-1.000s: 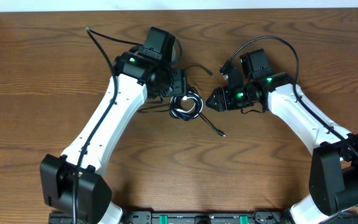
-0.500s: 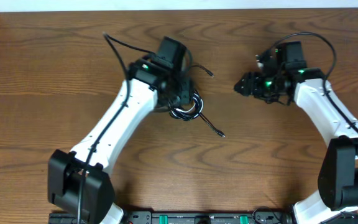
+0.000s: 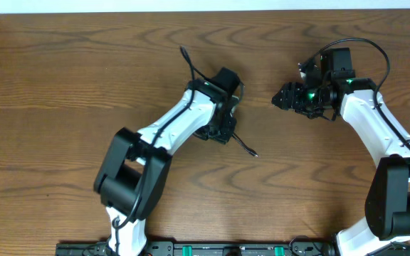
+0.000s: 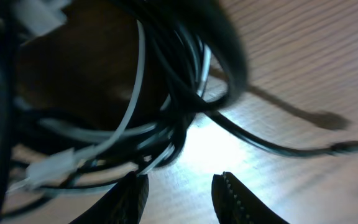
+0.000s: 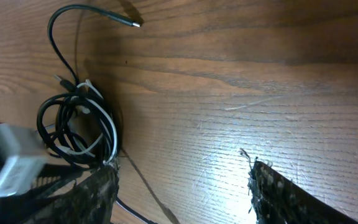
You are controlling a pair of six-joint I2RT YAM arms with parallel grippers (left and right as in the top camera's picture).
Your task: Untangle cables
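Right, the cables [image 5: 76, 130] sit in a coiled tangle on the wooden counter [image 3: 62, 85], black loops wound together with a white one. From overhead the left arm [image 3: 169, 128] covers most of that bundle; only a black tail [image 3: 245, 146] with a small plug end pokes out toward the front right. The left end effector [image 4: 182, 186] hangs right over the knot, fingers parted a modest way with nothing between them, the cords just ahead of its tips and blurred by closeness. Over on the other side, the right end effector [image 5: 182, 168] is spread wide and empty above bare wood, well apart from the bundle. In the right wrist view a second black tail [image 5: 129, 22] curls out from the coil.
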